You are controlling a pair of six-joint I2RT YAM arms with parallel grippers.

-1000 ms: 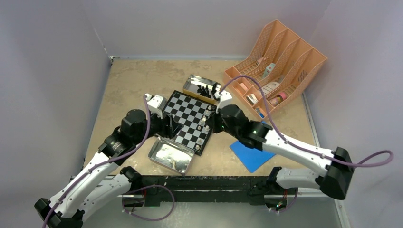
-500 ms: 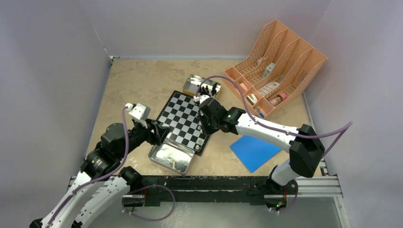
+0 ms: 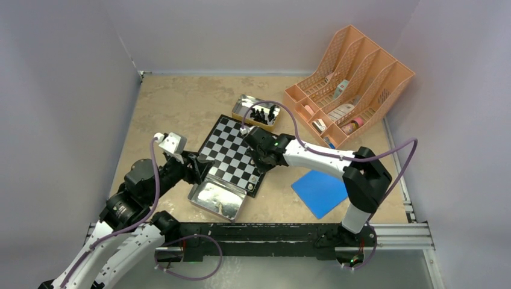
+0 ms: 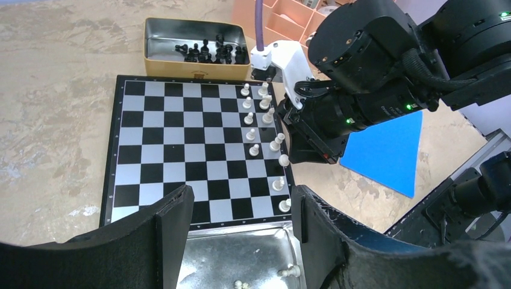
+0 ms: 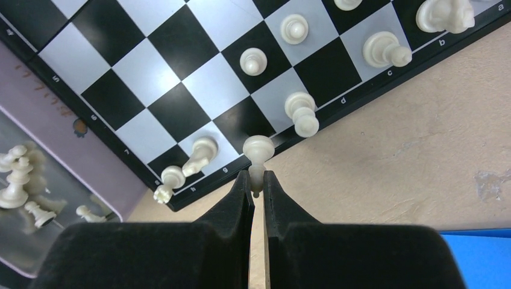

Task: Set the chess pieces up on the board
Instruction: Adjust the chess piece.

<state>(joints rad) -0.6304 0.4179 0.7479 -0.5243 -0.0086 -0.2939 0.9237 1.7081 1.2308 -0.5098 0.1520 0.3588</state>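
Note:
The checkered board [image 3: 232,150] lies mid-table and also shows in the left wrist view [image 4: 181,144] and the right wrist view [image 5: 169,78]. Several cream-white pieces [image 4: 250,133] stand in two files along its right edge. My right gripper [image 3: 260,167] is shut on a white piece [image 5: 258,150], held just over that edge [image 5: 257,180]. My left gripper [image 3: 202,168] is open and empty [image 4: 241,235] above the near tin [image 3: 217,198], which holds a few white pieces [image 4: 290,271]. Black pieces [image 3: 260,114] sit in the far tin [image 4: 193,42].
An orange file rack [image 3: 349,84] stands at the back right. A blue flat square [image 3: 320,192] lies right of the board. The right arm's wrist hangs over the board's right side [image 4: 361,90]. Walls close in the left, back and right.
My left gripper has moved only a little. My right arm has folded in, and its gripper has come down at the board's right edge with the white piece.

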